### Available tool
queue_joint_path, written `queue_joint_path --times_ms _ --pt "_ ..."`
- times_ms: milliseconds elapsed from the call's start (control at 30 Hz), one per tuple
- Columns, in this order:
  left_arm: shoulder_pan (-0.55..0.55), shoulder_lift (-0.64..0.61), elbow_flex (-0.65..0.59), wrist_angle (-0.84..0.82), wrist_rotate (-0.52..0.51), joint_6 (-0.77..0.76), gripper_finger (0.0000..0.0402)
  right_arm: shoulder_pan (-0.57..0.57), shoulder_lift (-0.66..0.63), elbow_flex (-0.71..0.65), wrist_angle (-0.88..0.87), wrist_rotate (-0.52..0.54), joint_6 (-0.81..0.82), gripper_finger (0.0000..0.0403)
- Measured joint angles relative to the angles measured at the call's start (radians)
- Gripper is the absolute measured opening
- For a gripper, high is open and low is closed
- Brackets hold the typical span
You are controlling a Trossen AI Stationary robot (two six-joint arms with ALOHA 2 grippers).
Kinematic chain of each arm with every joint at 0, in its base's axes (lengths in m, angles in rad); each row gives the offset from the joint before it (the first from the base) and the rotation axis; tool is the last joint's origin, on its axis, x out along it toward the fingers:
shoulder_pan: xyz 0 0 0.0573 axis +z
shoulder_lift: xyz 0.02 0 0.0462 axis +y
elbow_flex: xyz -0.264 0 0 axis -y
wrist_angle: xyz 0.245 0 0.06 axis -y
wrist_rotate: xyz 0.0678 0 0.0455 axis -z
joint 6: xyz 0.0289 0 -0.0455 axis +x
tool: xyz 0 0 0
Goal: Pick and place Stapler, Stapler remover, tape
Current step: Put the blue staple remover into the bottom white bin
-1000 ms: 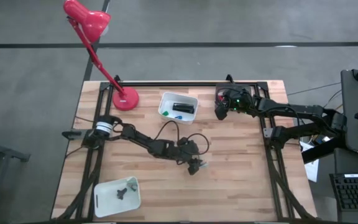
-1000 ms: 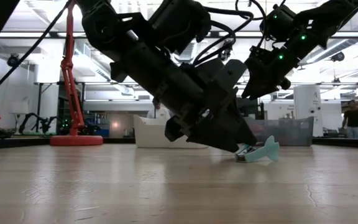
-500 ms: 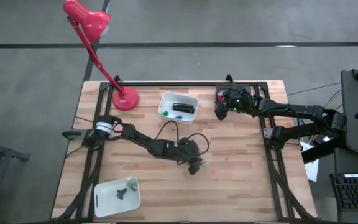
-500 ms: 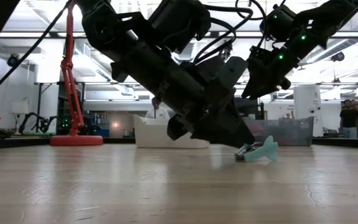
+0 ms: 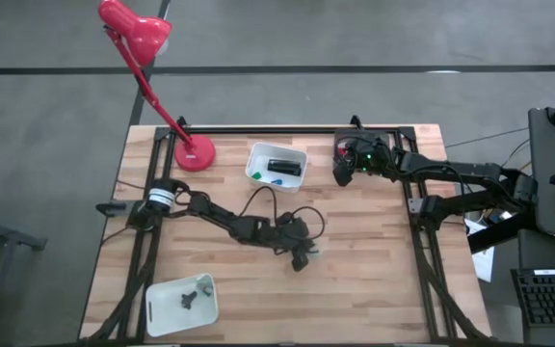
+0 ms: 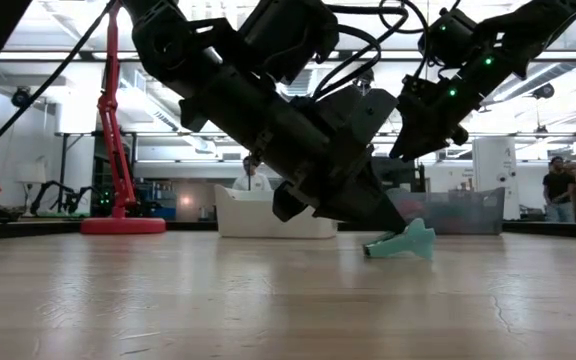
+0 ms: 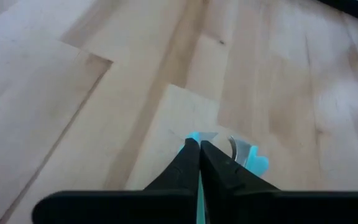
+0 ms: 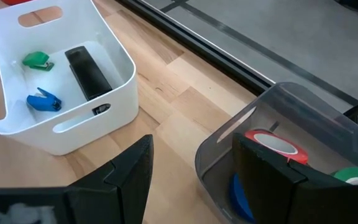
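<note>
Left claw (image 6: 376, 188) just snapped shut on the teal staple remover (image 6: 405, 241), mid-table; ready for lifting. Right claw (image 8: 191, 180) wide open, empty.

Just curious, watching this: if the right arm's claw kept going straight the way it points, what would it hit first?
Probably the clear bin holding tape rolls, directly beyond the open right gripper; depth is uncertain.

the left tool (image 6: 368, 235) has shut its dark fingers (image 7: 194, 163) on the small teal plastic staple remover (image 6: 400, 242) near the middle of the wooden desk (image 6: 268, 300); a second ago they stood open around it. in the low view the teal piece has swung: its flared end now points toward 2 o'clock, its metal jaws show past the fingers, and it sits slightly more toward 9 o'clock.
</note>
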Motion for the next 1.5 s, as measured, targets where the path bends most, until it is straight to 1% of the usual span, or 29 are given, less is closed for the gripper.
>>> queue_joint_path --times_ms 167,367,533,667,800,967,1133,1367,1500 --pt "0.0 -0.043 0.0 -0.091 0.115 0.052 0.0005 0.0 0.0 -0.002 0.0 0.0 -0.001 0.021" --pt "-0.027 -0.158 0.0 -0.305 0.121 0.155 0.0003 0.0 0.0 -0.006 0.0 0.001 -0.003 0.021" --pt "-0.085 -0.278 0.0 -0.524 0.121 0.225 0.0004 0.0 0.0 -0.006 0.0 0.001 -0.003 0.021" --pt "-0.153 -0.393 0.0 -0.706 0.114 0.212 0.0004 0.0 0.0 -0.006 0.0 0.001 -0.002 0.021" --pt "-0.227 -0.502 -0.016 -0.808 0.104 0.112 0.0006 0.0 0.0 -0.008 0.0 0.001 -0.002 0.021" --pt "-0.337 -0.621 -0.082 -0.834 0.097 -0.061 0.0004 0.0 0.0 -0.008 0.006 0.002 0.0 0.021" --pt "-0.469 -0.723 -0.162 -0.838 0.068 -0.288 0.0007 0.0 0.0 -0.008 0.038 0.002 -0.003 0.021" --pt "-0.69 -0.834 -0.281 -0.871 -0.041 -0.674 0.0004 0.0 0.0 -0.008 0.053 0.002 -0.005 0.021" --pt "-0.815 -0.884 -0.351 -0.89 -0.199 -0.879 0.001 0.0 0.0 -0.008 0.078 0.002 -0.022 0.021"
